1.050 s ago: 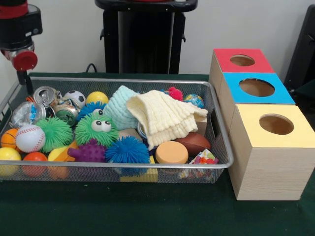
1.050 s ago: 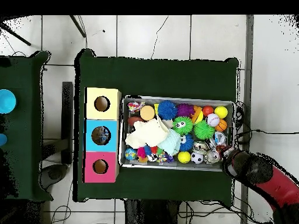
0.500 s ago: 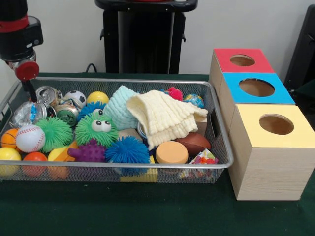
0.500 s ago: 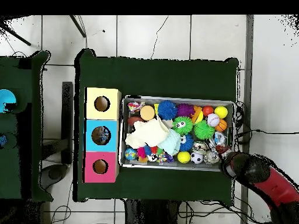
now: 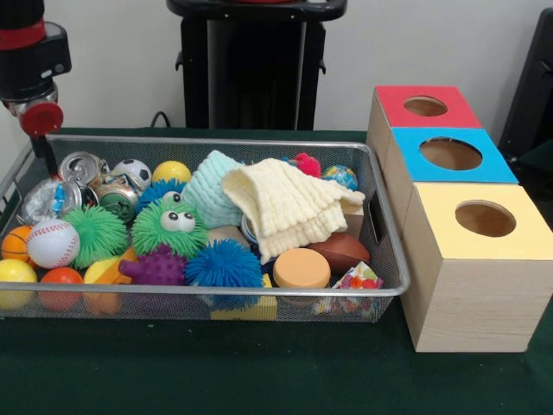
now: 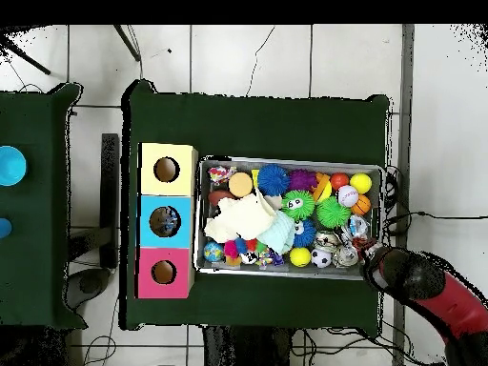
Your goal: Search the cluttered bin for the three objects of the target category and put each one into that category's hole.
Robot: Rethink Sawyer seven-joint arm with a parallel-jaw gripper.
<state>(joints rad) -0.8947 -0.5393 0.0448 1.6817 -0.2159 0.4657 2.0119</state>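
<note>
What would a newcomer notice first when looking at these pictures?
The eye goes first to the wire mesh bin on the green table, crowded with bright toys: a green spiky ball with googly eyes near its middle and a pale yellow cloth draped over the pile. Beside the bin stand three wooden boxes with round holes, topped red, blue and yellow.
</note>
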